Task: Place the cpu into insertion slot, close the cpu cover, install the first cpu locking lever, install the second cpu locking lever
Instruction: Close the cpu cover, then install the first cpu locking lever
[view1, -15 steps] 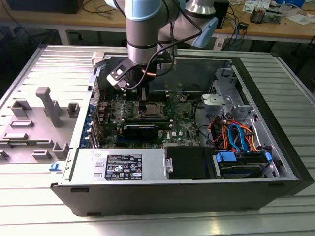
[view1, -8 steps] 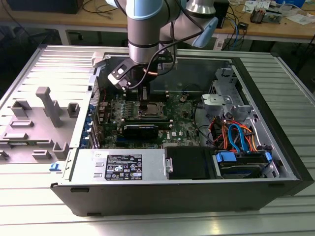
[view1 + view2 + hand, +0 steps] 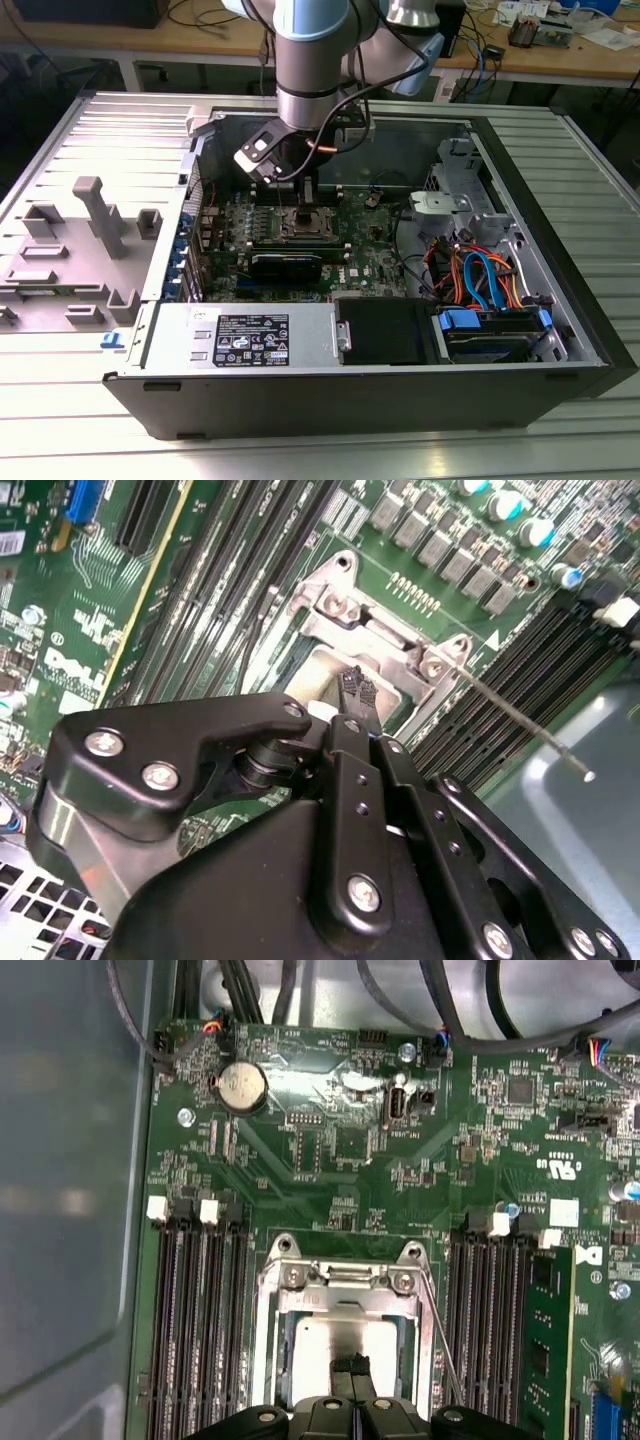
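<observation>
The arm stands over an open computer case [image 3: 560, 250] lying on its side. The gripper [image 3: 307, 205] is lowered onto the motherboard [image 3: 375, 255], directly above the insertion slot [image 3: 302, 224].

In the first wrist view the gripper [image 3: 350, 1365] has its two black fingertips [image 3: 342, 1365] drawn together with nothing between them. They sit at or just above the dull silver top of the cpu [image 3: 335, 1335]; actual contact cannot be confirmed. The cpu lies flat and square inside the socket, between two banks of long black memory slots [image 3: 195, 1320].

The cpu cover [image 3: 350, 1305] appears to be down, its silver frame surrounding the chip and its hinge end towards the coin cell battery [image 3: 243, 1085]. Whether it is fully seated cannot be told.

One locking lever [image 3: 440, 1345], a thin wire rod, runs at an angle along the side of the socket nearest the fitted green memory module [image 3: 545, 1340]. In the second wrist view this lever [image 3: 520, 720] juts away from the socket corner with its free end unlatched, and the gripper [image 3: 355, 688] shows the same closed tips over the socket opening.
</observation>
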{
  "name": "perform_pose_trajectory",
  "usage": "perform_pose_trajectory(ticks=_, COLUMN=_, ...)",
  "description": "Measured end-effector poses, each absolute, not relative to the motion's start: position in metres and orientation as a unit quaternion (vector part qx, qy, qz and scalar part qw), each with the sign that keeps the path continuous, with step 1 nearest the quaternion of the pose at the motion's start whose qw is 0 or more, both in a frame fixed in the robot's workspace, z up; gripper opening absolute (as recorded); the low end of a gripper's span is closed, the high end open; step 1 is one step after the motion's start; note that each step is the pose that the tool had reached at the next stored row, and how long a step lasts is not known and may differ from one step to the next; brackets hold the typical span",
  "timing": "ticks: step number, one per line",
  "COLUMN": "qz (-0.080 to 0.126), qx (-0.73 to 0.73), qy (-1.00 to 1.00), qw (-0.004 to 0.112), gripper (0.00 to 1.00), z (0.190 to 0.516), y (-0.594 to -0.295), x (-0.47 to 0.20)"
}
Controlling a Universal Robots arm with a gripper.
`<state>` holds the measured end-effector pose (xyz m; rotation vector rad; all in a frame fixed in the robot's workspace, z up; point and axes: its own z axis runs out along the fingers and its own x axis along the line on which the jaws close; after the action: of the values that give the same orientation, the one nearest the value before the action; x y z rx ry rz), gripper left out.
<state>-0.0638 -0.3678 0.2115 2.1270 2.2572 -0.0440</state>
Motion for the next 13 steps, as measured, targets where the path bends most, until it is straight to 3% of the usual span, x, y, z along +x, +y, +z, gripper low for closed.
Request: perform_pose_trajectory(ticks=13, qz=-0.015, qx=0.686, qy=0.728, qw=0.020, gripper=0.11, z=0.2115, y=-0.3678, x=-0.0608)
